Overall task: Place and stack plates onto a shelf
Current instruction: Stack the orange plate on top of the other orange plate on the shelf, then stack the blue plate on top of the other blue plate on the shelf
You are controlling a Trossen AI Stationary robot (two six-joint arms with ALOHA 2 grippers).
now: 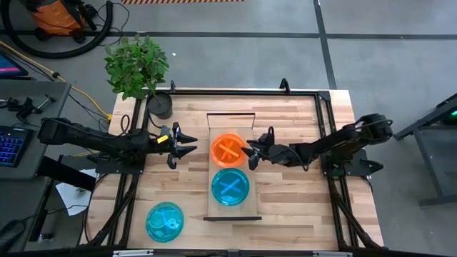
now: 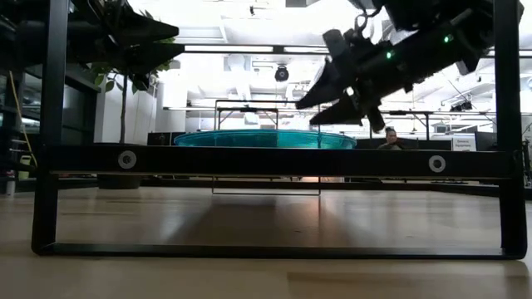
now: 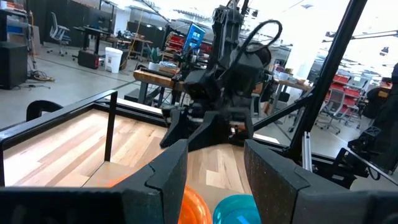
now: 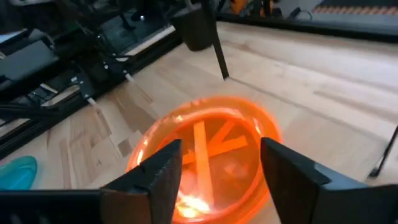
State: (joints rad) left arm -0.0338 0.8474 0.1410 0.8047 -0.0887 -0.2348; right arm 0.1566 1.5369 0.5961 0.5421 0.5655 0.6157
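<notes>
Right hand open, just off the orange plate on the shelf. Remaining cyan plate sits on the desk's left side — left hand, open, is nearer.

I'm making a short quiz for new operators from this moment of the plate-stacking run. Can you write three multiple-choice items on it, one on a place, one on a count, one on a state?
1. Where is the orange plate?
A. on the shelf
B. beside the plant
C. in the left gripper

2. How many blue piles or plates show from above?
A. none
B. two
C. four

3. How does the right gripper stand?
A. shut on a blue plate
B. open at the orange plate's edge
C. out of sight

Answers: 1 A, it lies on the board above the blue plate. 2 B, one on the shelf, one pile at the table's near left. 3 B, its fingers are spread, holding nothing.
</notes>
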